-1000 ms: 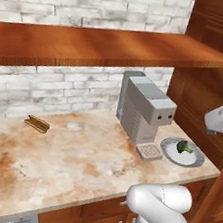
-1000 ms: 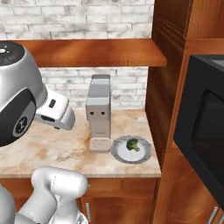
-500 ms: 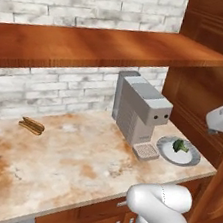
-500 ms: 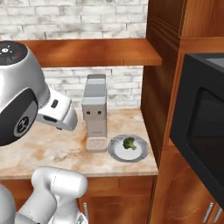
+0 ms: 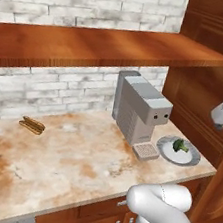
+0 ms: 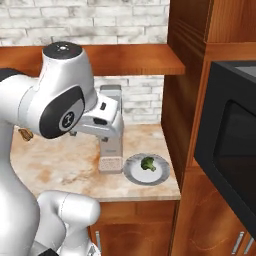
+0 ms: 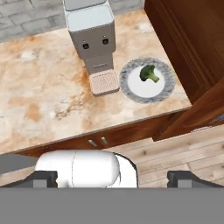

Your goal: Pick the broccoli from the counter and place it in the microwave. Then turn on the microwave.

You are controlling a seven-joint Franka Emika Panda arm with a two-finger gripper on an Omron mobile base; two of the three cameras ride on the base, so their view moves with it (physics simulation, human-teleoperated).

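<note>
The broccoli [image 5: 180, 145] [image 6: 148, 163] [image 7: 149, 73], a small dark-green floret, lies on a round grey plate [image 5: 187, 160] [image 6: 131, 173] [image 7: 127, 87] at the right end of the beige mottled counter [image 5: 75, 164] [image 6: 65, 170] [image 7: 43, 96]. The black microwave [image 6: 232, 150] sits in the wooden wall unit to the right, its dark door open. My gripper [image 7: 116, 178] hangs high above the counter's front edge, well short of the broccoli. It is open, its fingertips [image 7: 43, 178] wide apart with nothing between them.
A grey coffee machine [image 5: 138, 112] [image 6: 112, 145] [image 7: 89, 35] stands just left of the plate. A brown pastry [image 5: 32, 124] lies far left on the counter. A wooden shelf [image 5: 103, 44] [image 6: 125, 57] overhangs it, and a tall wooden cabinet [image 5: 205, 72] [image 6: 187, 85] closes the right end.
Both base views have shifted a little, so the camera moved. In the right base view the arm's upper links have swung rightward in front of the coffee machine. The broccoli stays on the plate.
</note>
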